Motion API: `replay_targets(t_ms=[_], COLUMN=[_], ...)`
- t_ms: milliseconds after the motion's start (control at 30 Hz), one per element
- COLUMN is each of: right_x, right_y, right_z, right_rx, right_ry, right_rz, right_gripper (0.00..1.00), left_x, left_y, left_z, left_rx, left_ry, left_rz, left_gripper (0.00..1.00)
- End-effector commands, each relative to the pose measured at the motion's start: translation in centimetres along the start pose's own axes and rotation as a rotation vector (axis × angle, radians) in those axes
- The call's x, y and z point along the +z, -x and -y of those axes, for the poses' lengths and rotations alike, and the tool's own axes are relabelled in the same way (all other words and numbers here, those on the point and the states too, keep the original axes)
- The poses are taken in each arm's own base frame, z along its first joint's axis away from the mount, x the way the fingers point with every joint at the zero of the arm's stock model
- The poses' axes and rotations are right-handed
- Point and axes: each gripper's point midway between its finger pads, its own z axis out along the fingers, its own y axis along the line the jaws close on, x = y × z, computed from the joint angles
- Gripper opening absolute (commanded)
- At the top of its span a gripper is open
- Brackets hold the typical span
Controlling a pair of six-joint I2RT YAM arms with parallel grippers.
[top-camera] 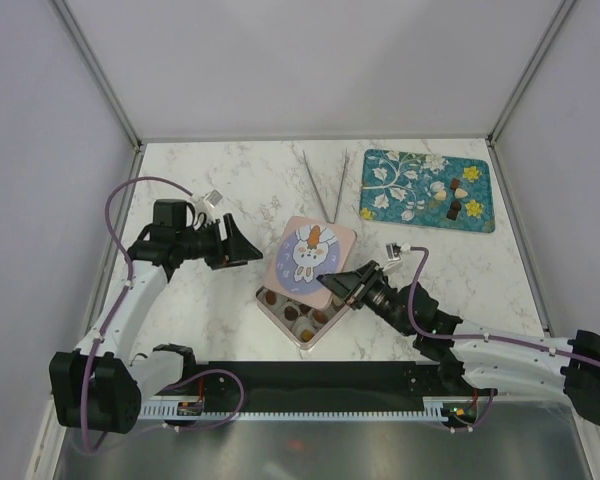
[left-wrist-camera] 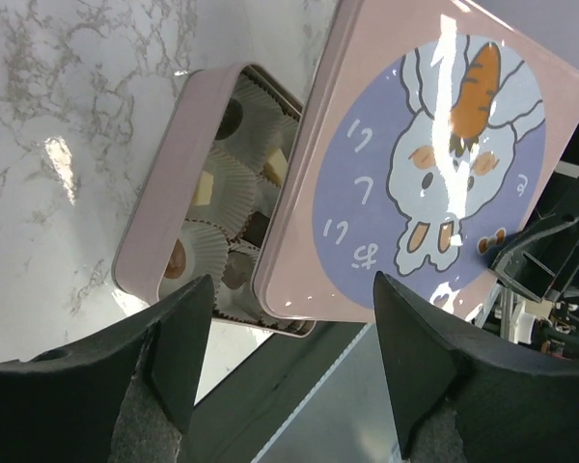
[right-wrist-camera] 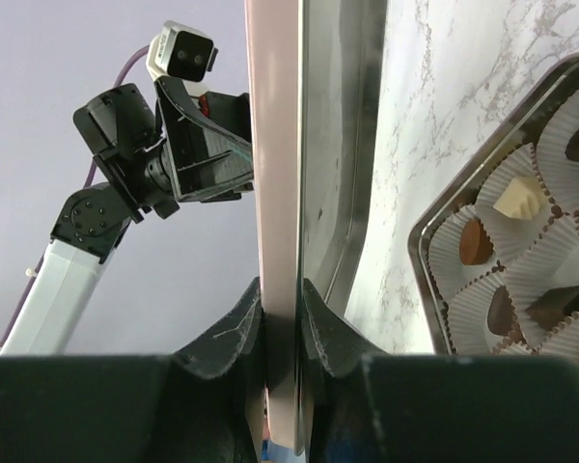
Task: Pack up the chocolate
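A pink tin base point(top-camera: 271, 309) near the table's front holds paper cups with brown and cream chocolates point(top-camera: 302, 313). My right gripper point(top-camera: 338, 285) is shut on the edge of the pink rabbit lid point(top-camera: 311, 255), holding it tilted over the far part of the base. The right wrist view shows the lid point(right-wrist-camera: 282, 174) edge-on between the jaws and chocolates point(right-wrist-camera: 514, 199) in the base point(right-wrist-camera: 426, 241). A few chocolates point(top-camera: 454, 209) lie on the teal mat point(top-camera: 400, 172). My left gripper point(top-camera: 242, 246) is open and empty, left of the lid point(left-wrist-camera: 434, 164).
Metal tweezers point(top-camera: 325, 186) lie on the marble between the lid and the mat. The teal mat sits at the back right. Walls close the table's left, right and back. A black rail point(top-camera: 310, 382) runs along the front edge.
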Motion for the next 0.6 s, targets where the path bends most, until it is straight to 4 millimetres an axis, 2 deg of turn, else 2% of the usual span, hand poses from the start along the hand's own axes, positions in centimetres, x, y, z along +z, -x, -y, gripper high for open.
replay_targets(t_ms=[0, 133, 433, 567], right_x=[0.5, 1.1, -0.2, -0.2], right_y=[2.2, 1.8, 1.1, 0.6], right_z=[-5.5, -6.7, -8.5, -8.5], right_rx=[0.043, 0.018, 0.046, 0.050], right_ry=[0.199, 0.242, 0.359, 0.361], right_rz=[0.104, 0.085, 0.041, 0.015], right_gripper=[0.00, 0.00, 0.01, 0.02], left_x=[0.0, 0.3, 1.1, 1.0], left_y=[0.4, 0.2, 0.5, 0.5], left_z=[1.9, 2.1, 2.8, 4.6], left_rx=[0.035, 0.041, 0.028, 0.036], left_ry=[-0.116, -0.157, -0.245, -0.354], left_rz=[0.014, 0.001, -0.015, -0.024], left_gripper=[0.75, 0.77, 0.82, 0.80])
